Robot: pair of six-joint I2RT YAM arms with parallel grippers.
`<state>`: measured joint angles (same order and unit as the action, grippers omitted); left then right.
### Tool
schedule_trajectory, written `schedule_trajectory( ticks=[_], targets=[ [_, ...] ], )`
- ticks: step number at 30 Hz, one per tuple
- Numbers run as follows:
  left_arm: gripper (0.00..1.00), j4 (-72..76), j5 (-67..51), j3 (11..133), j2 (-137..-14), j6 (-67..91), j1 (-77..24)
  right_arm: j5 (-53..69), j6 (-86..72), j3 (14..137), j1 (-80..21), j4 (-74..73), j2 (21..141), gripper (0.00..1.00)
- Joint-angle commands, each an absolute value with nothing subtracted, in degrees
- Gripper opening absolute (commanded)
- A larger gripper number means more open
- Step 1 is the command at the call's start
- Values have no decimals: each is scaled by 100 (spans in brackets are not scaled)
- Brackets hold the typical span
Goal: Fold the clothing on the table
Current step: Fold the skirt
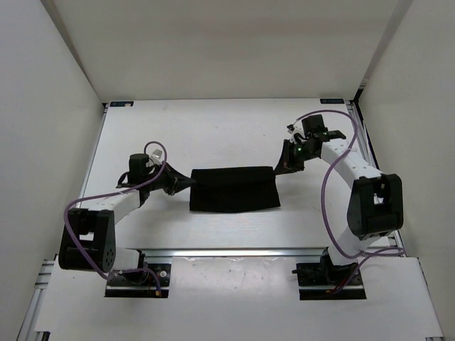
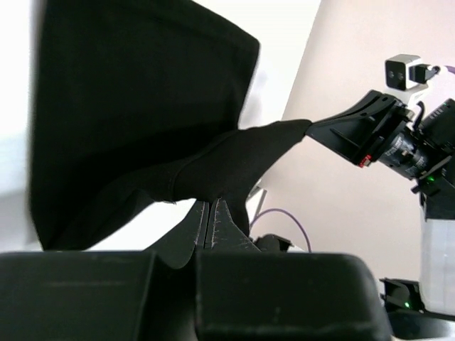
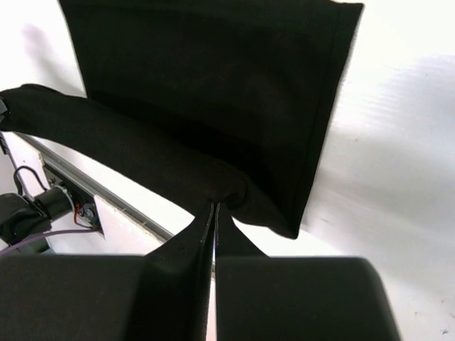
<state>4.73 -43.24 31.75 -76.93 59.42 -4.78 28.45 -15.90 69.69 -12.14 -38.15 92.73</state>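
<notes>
Where claws (image 2: 211, 213) (image 3: 215, 213) pinch, clothing (image 1: 234, 188) hides their tips.

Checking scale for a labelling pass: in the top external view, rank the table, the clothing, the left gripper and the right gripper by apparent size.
1. table
2. clothing
3. left gripper and right gripper: they look about alike, both much smaller than the clothing, so I leave them unranked against each other.
</notes>
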Motion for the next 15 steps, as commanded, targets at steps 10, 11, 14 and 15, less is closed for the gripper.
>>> schedule_trajectory(
  ticks=[10,11,14,15],
  targets=[
    [14,702,-3665,3744,-8648,5765,-527,2487,-1336,7795,-1266,-3999,10291,0],
    [20,1034,-3587,3692,-8701,5940,-501,2435,-1336,7866,-1274,-4034,10370,1],
    [26,2324,-3427,3673,-8946,6581,-387,2163,-1406,7867,-1240,-3650,10450,12],
    [40,2695,-3376,3735,-9200,6705,-378,2136,-1493,7736,-1204,-3526,10381,13]
  ],
)
